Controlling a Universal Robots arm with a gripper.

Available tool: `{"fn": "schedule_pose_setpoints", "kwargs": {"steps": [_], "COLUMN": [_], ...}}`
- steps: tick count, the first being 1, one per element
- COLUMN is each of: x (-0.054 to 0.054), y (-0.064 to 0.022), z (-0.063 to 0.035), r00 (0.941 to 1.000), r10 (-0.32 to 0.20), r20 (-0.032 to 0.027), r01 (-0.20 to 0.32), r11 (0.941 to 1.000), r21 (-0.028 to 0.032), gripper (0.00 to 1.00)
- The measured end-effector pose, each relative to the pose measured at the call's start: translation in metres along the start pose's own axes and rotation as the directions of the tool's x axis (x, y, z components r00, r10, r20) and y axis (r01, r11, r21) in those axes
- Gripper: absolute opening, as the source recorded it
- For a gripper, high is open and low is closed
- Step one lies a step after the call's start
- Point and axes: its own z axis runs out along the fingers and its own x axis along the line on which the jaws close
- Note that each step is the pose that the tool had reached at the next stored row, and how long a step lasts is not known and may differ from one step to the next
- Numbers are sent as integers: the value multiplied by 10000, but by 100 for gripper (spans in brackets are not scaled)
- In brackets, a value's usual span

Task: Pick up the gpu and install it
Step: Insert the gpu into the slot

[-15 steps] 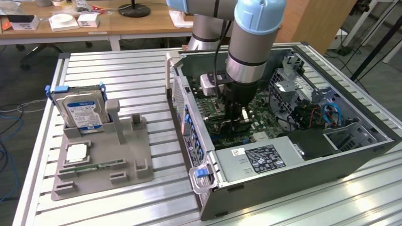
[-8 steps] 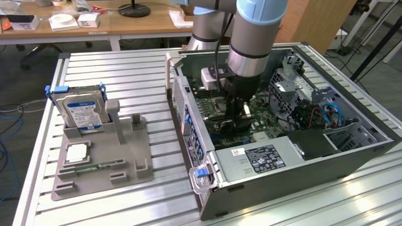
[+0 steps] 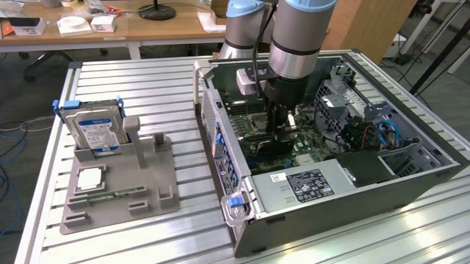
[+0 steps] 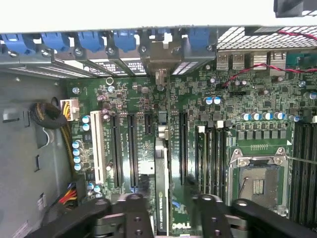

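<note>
Workshop room with wooden desks behind; I work over a ribbed aluminium table [image 3: 147, 88]. On it, from big to small: the open computer case [image 3: 411, 176] lying on its side, then a grey holder tray [image 3: 158, 187] toward the exterior view's left, which carries an upright hard drive [image 3: 94, 129], a small processor chip [image 3: 88, 179] and a green memory stick [image 3: 110, 193]. The tall posts of the tray beside the hard drive stand empty.

My arm [image 3: 298, 41] reaches straight down into the case, over the green motherboard [image 4: 257, 129].

The gpu [image 4: 162, 198] is no longer a pick-up matter: it stands on edge between my fingers [image 4: 133, 215], running along the motherboard in line with the long black slots [image 4: 132, 148], its far end toward the bracket openings in the case wall [image 4: 163, 62].

My gripper [image 4: 168, 218] is open around the gpu, one finger clear of each face, as far as the wrist view shows.

Progress, as a judgement: pick and carry done, card brought to the slot area. Whether it is fully seated I cannot tell; the card edge meeting the slot is hidden. Release is done.
</note>
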Motion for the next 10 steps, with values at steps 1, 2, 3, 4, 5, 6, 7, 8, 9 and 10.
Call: {"fn": "schedule_pose_setpoints", "kwargs": {"steps": [1, 2, 3, 4, 5, 6, 7, 8, 9, 10], "x": [0, 0, 0, 0, 0, 0, 0, 0, 0, 0], "y": [0, 0, 0, 0, 0, 0, 0, 0, 0, 0], "z": [0, -1, -1, 0, -1, -1, 0, 0, 0, -1], "r00": [10000, 10000, 10000, 10000, 10000, 10000, 10000, 10000, 10000, 10000], "r10": [0, 0, 0, 0, 0, 0, 0, 0, 0, 0], "r20": [0, -1, -1, -1, -1, -1, -1, -1, -1, -1], "r01": [0, 0, 0, 0, 0, 0, 0, 0, 0, 0], "r11": [10000, 10000, 10000, 10000, 10000, 10000, 10000, 10000, 10000, 10000], "r21": [0, -1, -1, -1, -1, -1, -1, -1, -1, -1], "gripper": [44, 37, 31, 31, 25, 20, 14, 11, 11, 11]}}
